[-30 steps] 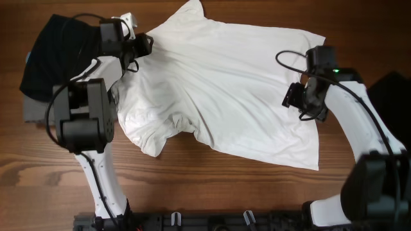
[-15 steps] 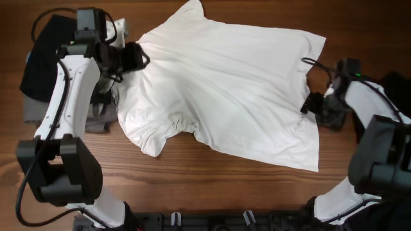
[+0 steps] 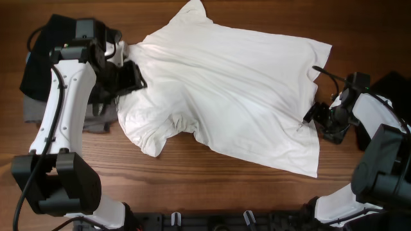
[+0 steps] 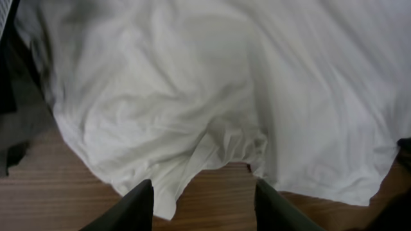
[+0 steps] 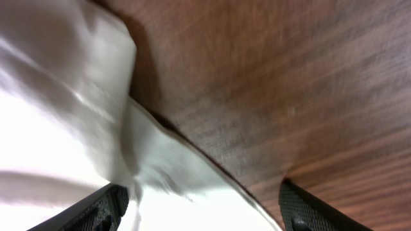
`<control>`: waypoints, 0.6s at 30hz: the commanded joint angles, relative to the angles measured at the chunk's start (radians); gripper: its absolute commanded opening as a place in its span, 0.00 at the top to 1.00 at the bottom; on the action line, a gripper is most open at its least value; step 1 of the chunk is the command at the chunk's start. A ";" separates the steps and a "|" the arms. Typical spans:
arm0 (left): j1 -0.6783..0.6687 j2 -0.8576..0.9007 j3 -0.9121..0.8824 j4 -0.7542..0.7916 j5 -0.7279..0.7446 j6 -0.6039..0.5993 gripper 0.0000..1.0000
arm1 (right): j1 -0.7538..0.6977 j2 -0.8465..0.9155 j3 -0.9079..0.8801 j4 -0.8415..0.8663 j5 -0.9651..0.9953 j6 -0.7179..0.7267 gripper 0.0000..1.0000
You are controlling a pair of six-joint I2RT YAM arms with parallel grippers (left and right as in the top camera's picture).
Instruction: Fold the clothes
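Observation:
A large white T-shirt [image 3: 225, 83] lies spread and wrinkled on the wooden table, and no print shows on it. It also shows in the left wrist view [image 4: 212, 83]. My left gripper [image 3: 135, 78] is open and empty above the shirt's left side, its fingers [image 4: 205, 208] over the bunched sleeve and bare wood. My right gripper [image 3: 309, 118] is open at the shirt's right edge. The white hem [image 5: 186, 186] lies between its fingers [image 5: 205, 215], which are not closed on it.
A black garment [image 3: 42, 58] lies on a grey one [image 3: 32, 110] at the table's left edge, partly under my left arm. Another dark cloth [image 3: 395, 83] lies at the far right. The wooden table [image 3: 212, 176] shows along the front.
My left gripper has moved toward the front along the shirt's left side. My right gripper has moved toward the front to the shirt's right hem. The shirt's right corner has shifted slightly right.

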 commanded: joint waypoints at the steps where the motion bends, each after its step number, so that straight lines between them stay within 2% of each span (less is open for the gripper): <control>1: 0.001 -0.016 -0.050 -0.078 -0.045 -0.036 0.51 | -0.012 -0.035 0.051 -0.005 -0.039 -0.019 0.19; 6: 0.000 -0.016 -0.202 -0.093 -0.034 -0.174 0.54 | -0.012 -0.229 0.132 -0.116 -0.047 0.013 0.10; 9: 0.000 -0.016 -0.345 -0.045 0.087 -0.174 0.53 | -0.012 -0.327 0.138 -0.165 -0.050 0.029 0.06; 11: 0.000 -0.016 -0.433 -0.011 0.103 -0.187 0.53 | -0.012 -0.358 0.138 -0.187 -0.050 0.028 0.06; 18: 0.001 -0.016 -0.734 0.290 0.125 -0.320 0.46 | -0.012 -0.364 0.135 -0.206 -0.050 0.025 0.05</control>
